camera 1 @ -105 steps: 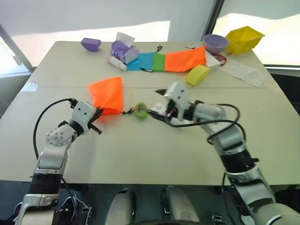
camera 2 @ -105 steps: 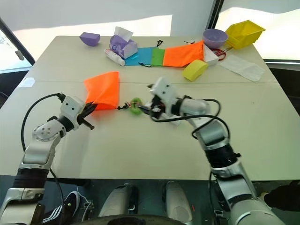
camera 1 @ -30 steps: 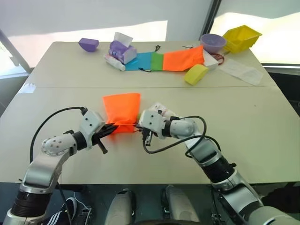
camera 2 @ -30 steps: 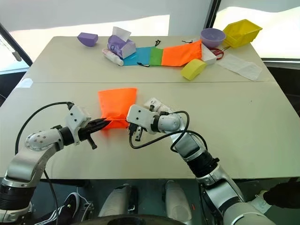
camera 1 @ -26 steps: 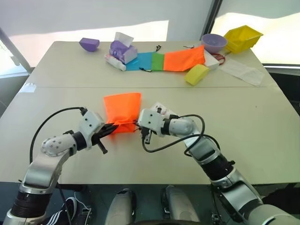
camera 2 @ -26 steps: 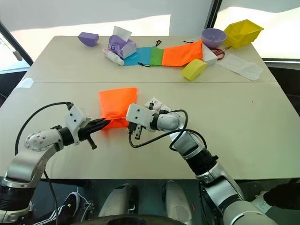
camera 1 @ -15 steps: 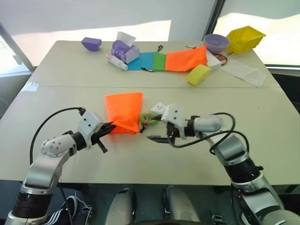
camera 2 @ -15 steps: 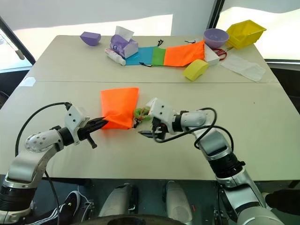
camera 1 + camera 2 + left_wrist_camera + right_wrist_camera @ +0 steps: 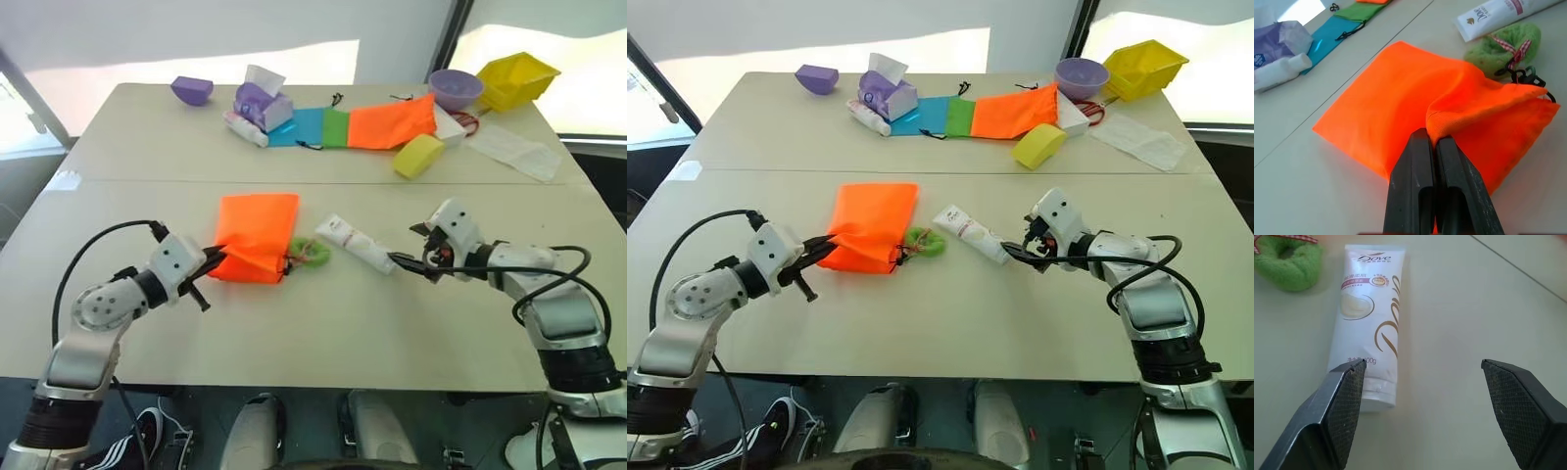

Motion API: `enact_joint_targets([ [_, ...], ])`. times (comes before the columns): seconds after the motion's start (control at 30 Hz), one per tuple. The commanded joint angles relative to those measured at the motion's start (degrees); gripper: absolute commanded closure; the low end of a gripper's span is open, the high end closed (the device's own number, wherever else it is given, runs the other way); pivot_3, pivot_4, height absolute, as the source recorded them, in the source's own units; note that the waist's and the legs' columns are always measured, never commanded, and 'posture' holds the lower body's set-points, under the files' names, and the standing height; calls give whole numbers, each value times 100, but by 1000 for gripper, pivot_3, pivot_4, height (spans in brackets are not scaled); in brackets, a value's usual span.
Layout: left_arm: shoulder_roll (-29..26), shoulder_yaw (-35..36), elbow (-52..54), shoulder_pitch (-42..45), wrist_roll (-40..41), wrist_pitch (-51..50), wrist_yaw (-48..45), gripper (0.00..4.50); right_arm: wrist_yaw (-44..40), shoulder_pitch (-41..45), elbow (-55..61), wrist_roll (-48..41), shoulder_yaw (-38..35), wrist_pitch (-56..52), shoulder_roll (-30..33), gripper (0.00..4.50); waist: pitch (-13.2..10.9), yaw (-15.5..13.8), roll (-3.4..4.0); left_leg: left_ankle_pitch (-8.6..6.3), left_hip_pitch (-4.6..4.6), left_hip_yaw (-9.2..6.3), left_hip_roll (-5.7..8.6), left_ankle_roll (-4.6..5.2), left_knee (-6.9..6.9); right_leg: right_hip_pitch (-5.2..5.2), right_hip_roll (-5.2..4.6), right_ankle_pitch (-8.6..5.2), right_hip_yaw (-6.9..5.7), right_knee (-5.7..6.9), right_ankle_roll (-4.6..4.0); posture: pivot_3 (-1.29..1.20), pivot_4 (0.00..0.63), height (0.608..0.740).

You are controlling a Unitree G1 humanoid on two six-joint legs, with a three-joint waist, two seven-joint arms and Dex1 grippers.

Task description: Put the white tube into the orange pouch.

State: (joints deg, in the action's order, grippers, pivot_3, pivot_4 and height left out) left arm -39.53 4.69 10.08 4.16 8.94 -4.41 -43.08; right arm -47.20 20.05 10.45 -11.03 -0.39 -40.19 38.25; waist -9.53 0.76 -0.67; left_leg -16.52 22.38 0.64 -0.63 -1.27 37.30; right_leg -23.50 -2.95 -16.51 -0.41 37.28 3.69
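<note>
Over on the left, the left gripper (image 9: 209,262) is pinched tight on a fold at the near edge of the orange pouch (image 9: 255,235), probably to pin it for loading, its fuzzy green ring (image 9: 314,252) lying by the mouth. Just past that the white tube (image 9: 357,244) lies flat on the pale table (image 9: 323,323), outside the pouch, and the right gripper (image 9: 411,261) hovers at its near end, jaws wide and empty. Bright daylight floods the far side, where a yellow bin (image 9: 516,80) sits.
</note>
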Motion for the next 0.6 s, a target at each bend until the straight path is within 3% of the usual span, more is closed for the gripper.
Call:
enact_joint_targets([
  [0.03,-45,-8,-37,32,-24,155,-91,4500,32,1,257,-251,-66,-315,-3,579,0,-2,0,0,0,0,0,0,0,0,0,0,0,0,0,0,150,740],
  [0.17,14,-40,-32,-100,5,128,-98,4500,118,3,515,-571,-165,-751,-39,579,-1,-2,0,0,4,2,1,0,5,3,-2,0,1,-6,1,0,150,740],
  [0.6,192,-113,6,-112,-29,117,-6,4500,512,-58,412,-233,391,-708,-42,579,-1,4,0,0,3,4,1,0,10,3,1,1,1,-2,2,0,150,740],
])
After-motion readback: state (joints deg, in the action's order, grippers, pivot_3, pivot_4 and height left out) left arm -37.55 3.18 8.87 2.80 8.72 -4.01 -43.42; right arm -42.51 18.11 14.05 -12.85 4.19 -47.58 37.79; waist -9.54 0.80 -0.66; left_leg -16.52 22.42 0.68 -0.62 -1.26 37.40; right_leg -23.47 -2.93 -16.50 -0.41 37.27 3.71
